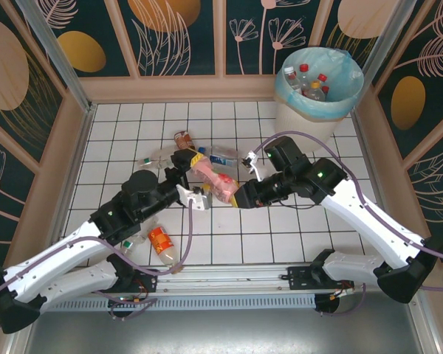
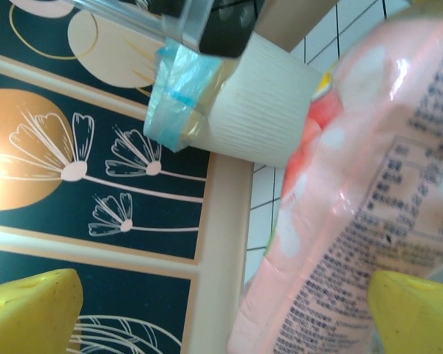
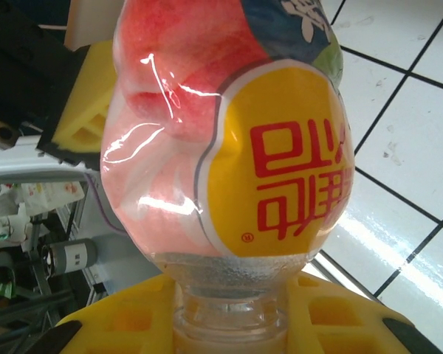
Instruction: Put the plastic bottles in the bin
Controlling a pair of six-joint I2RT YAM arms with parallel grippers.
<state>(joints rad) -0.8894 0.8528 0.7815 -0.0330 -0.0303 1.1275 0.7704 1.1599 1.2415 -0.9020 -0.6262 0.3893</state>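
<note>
A squashed bottle with a pink and yellow label (image 1: 215, 183) hangs above the middle of the tiled floor. My right gripper (image 1: 240, 198) is shut on its clear neck (image 3: 232, 317), with yellow fingers (image 3: 111, 324) on either side. My left gripper (image 1: 201, 179) stands open around the bottle's other end. In the left wrist view the pink label (image 2: 369, 184) lies between the spread yellow fingertips (image 2: 29, 310), close to the right one. The cream bin (image 1: 310, 118) with its blue liner stands at the back right and holds several bottles (image 1: 310, 81).
More bottles lie on the floor: an orange-labelled one (image 1: 162, 243) by the left arm, a brown-labelled one (image 1: 183, 139), a blue-labelled one (image 1: 220, 157) and a clear one (image 1: 151, 158). Patterned walls enclose the floor on three sides.
</note>
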